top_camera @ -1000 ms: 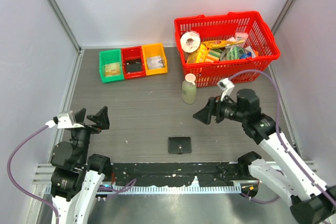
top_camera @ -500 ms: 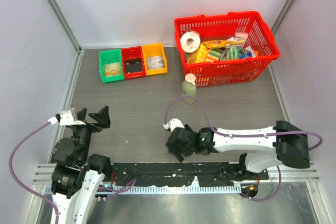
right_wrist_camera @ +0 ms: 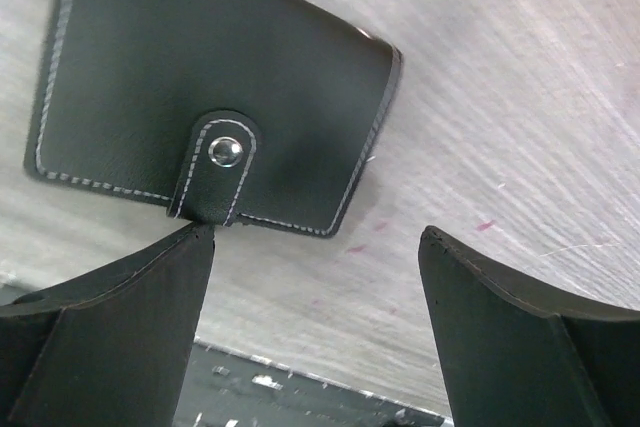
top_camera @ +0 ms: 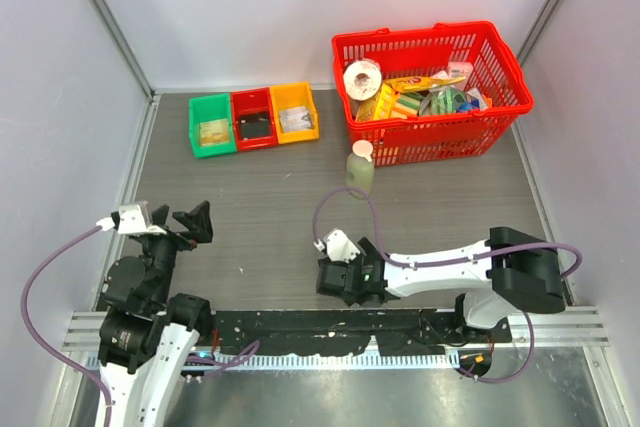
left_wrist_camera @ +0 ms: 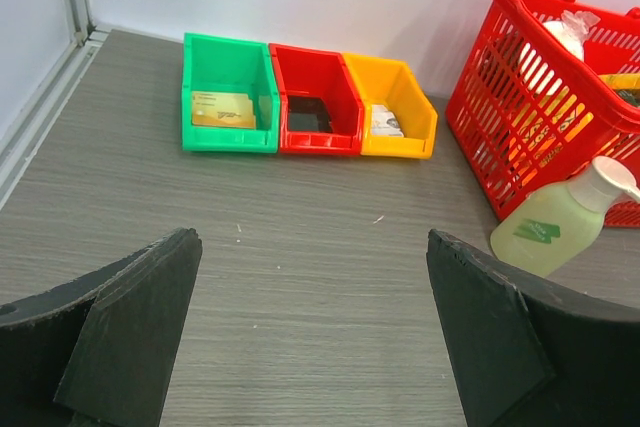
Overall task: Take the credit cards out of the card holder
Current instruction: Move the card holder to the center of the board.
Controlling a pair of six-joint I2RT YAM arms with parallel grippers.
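Note:
The card holder is a black stitched wallet lying flat and shut, its strap snapped by a small metal clasp. No credit cards show. My right gripper is open just above the table at the holder's near edge, and its left fingertip touches the strap's end. In the top view the right gripper covers the holder near the table's front edge. My left gripper is open and empty over bare table at the left, as the left wrist view also shows.
Green, red and orange trays stand at the back left; the green one holds a flat yellow item. A red basket of groceries stands at the back right, a pale green bottle before it. A black rail runs along the front edge.
My right arm has swung down from mid-air on the right to the card holder and now covers it. The left arm has hardly moved.

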